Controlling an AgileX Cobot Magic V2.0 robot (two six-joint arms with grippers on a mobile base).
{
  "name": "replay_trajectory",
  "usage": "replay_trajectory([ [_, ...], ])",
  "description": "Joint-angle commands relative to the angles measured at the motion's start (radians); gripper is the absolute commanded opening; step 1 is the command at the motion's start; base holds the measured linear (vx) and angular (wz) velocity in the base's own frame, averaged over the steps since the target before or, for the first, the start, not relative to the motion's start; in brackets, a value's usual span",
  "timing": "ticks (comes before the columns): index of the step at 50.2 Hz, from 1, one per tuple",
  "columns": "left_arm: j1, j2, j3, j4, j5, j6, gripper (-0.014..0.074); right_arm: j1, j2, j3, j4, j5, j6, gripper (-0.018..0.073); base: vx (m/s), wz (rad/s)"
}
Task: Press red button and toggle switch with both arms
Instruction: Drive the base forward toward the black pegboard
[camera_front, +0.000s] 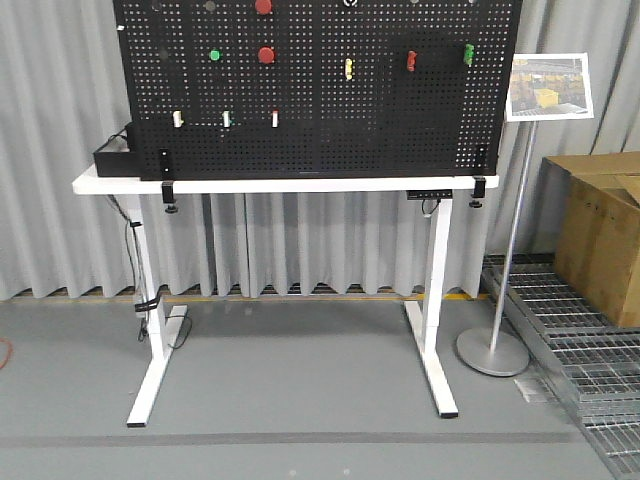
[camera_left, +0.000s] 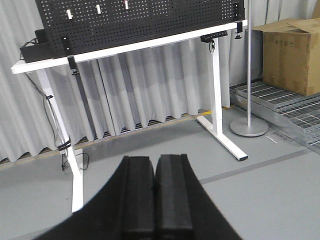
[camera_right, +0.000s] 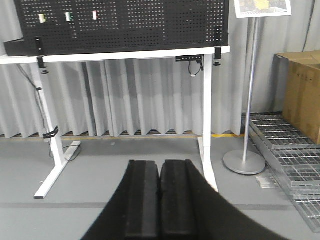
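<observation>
1. Pegboard (camera_front: 420, 130) stands upright on the white bench (camera_front: 300, 184) and faces the robot. The task's things sit on its upper part.
2. The red button (camera_front: 266, 54) lies left of the board's middle, just right of a green button (camera_front: 214, 54). A second red cap (camera_front: 263, 6) shows straight above it at the picture's top edge.
3. The toggle switch (camera_front: 349, 3) appears to be the pale ring up and to the right of the red button. The top edge cuts it off, so its lever's direction cannot be told.
4. The left arm (camera_left: 155, 192) hangs low over the floor with its jaws pressed together and nothing between them. Its wrist view catches only the board's lower rows, up and to the left, well apart.
5. The right arm (camera_right: 160, 197) is likewise low, its jaws pressed together and empty. The board's lower rows show high in its view, and neither target appears there.
6. Both targets lie above and ahead of the jaws.
7. With the button to the left and the switch to the right, the left arm likely suits the button and the right arm the switch.
8. The button faces straight out of the board, so the press should go squarely into it.
</observation>
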Motion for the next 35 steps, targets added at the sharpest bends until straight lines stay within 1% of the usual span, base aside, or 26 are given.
replay_trajectory([
  [1,-0.002,-0.015,0.034,0.0,-0.084,-0.009,0.0002,-0.003,-0.016,0.012,-0.015,-0.088,-0.004,-0.0003,0.24,-0.09],
  [18,-0.002,-0.015,0.034,0.0,-0.084,-0.009,0.0002,-0.003,-0.016,0.012,-0.015,-0.088,-0.004,-0.0003,0.32,-0.07],
  [35,-0.002,-0.015,0.034,0.0,-0.084,-0.009,0.0002,-0.003,-0.016,0.012,-0.015,-0.087,-0.004,-0.0003,0.45,0.05],
])
